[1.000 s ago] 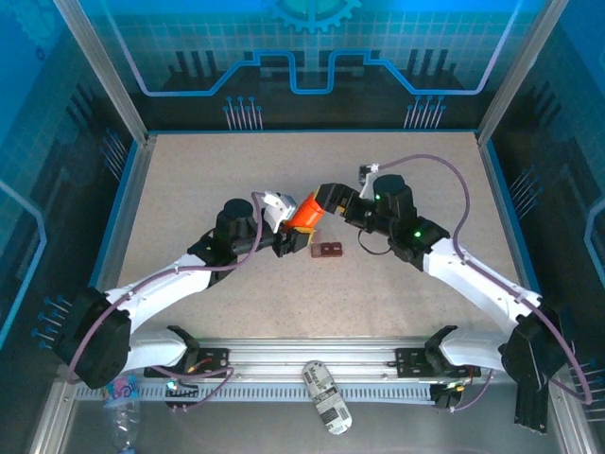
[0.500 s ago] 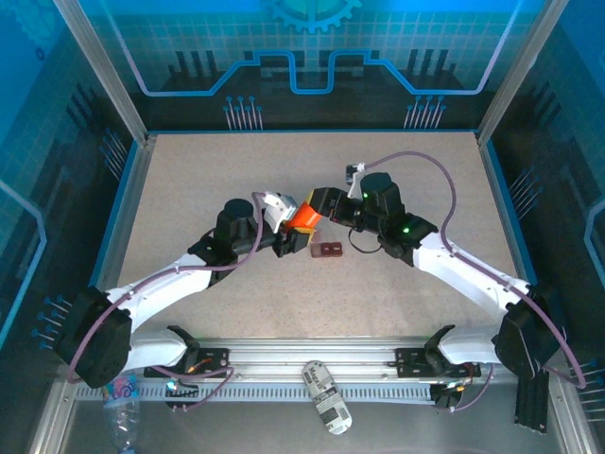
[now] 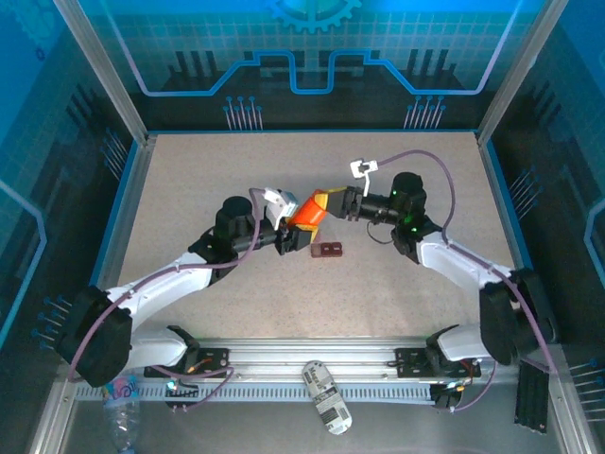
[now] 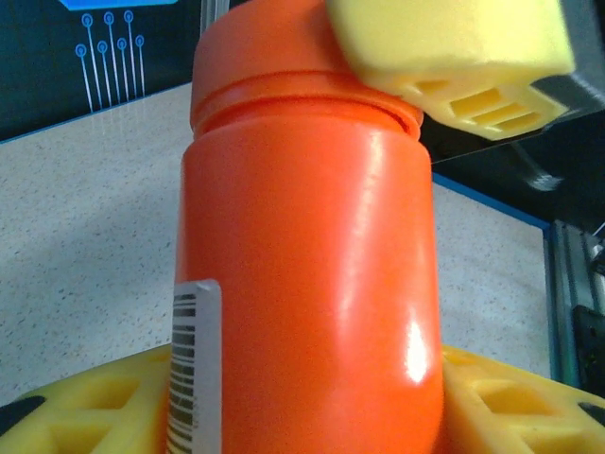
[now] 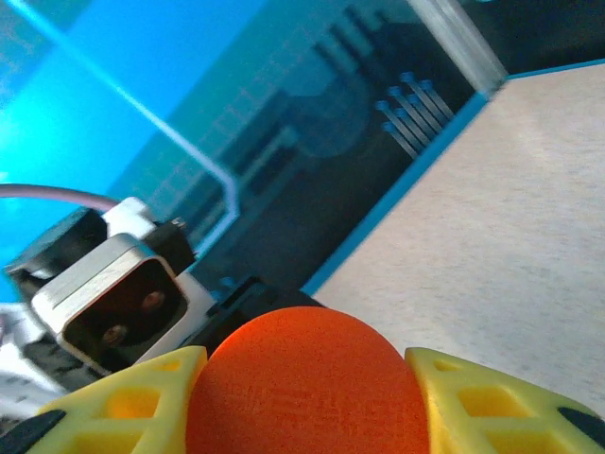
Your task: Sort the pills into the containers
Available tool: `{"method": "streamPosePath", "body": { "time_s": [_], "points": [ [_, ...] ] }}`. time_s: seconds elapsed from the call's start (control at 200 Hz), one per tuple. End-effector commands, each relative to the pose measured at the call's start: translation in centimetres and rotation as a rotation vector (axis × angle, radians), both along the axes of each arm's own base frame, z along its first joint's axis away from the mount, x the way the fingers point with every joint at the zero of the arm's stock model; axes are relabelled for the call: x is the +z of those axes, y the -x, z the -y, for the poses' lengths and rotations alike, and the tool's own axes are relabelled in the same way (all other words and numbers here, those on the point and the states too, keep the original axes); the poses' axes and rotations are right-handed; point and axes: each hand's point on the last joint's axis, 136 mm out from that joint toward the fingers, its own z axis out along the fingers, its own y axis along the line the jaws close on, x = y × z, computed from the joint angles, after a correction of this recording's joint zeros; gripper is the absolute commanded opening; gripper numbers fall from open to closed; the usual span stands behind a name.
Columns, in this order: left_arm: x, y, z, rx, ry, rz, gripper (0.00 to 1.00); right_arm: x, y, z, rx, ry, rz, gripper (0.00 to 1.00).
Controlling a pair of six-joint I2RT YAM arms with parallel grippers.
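- the left claw (image 3: 286,234) is closed on the lower body of a bright orange plastic pill bottle (image 3: 304,212); in the left wrist view its yellow fingers (image 4: 85,407) press against either side of the bottle
- the bottle is held above the speckled beige surface (image 3: 189,189), near its middle, and is tilted so that its round orange cap (image 4: 274,57) points towards the right claw; a white barcode label (image 4: 197,369) runs down the bottle's side
- a small flat dark maroon rectangular box (image 3: 328,250), with three square cells side by side, lies on the surface just in front of the bottle and slightly to its right; it is near both claws and touches neither, and the contents of its cells are too small to tell
- the right claw (image 3: 329,202) is closed on the cap; the right wrist view shows a yellow finger (image 5: 477,407) on each side of the cap, and behind the cap the left arm's white and black wrist housing (image 5: 113,293)
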Motion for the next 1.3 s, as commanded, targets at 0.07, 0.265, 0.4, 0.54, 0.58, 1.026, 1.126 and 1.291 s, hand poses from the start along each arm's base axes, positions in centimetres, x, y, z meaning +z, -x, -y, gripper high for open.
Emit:
{"method": "streamPosePath", "body": {
  "time_s": [0.07, 0.265, 0.4, 0.54, 0.58, 1.026, 1.126, 1.291],
  "points": [
    [1.4, 0.9, 0.5, -0.077, 0.047, -0.007, 0.00, 3.4, -0.7, 2.0, 0.039, -0.124, 0.139, 0.40],
    [1.2, 0.6, 0.4, -0.057, 0.037, 0.000, 0.00, 2.0, -1.3, 2.2, -0.044, -0.080, 0.090, 0.42],
    [1.1, 0.3, 0.2, -0.039, 0.030, 0.012, 0.00, 1.0, -1.8, 2.6, -0.142, -0.013, 0.061, 0.42],
    [0.9, 0.3, 0.0, -0.029, 0.028, 0.016, 0.00, -0.9, -3.7, 5.6, -0.333, 0.089, -0.024, 0.44],
    [0.9, 0.2, -0.2, -0.018, 0.029, 0.019, 0.00, -1.9, -4.4, 7.0, -0.409, 0.158, -0.063, 0.46],
    [0.4, -0.2, -2.3, 0.115, 0.027, 0.039, 0.00, -15.8, -5.4, 18.8, -0.840, 0.841, -0.405, 0.47],
    [0.4, -0.1, -2.5, 0.124, 0.025, 0.035, 0.00, -18.0, -5.7, 19.9, -0.875, 0.917, -0.457, 0.47],
    [0.0, 0.0, -2.5, 0.127, 0.018, 0.012, 0.00, -21.0, -6.0, 21.4, -0.926, 1.010, -0.533, 0.45]
  ]
}}
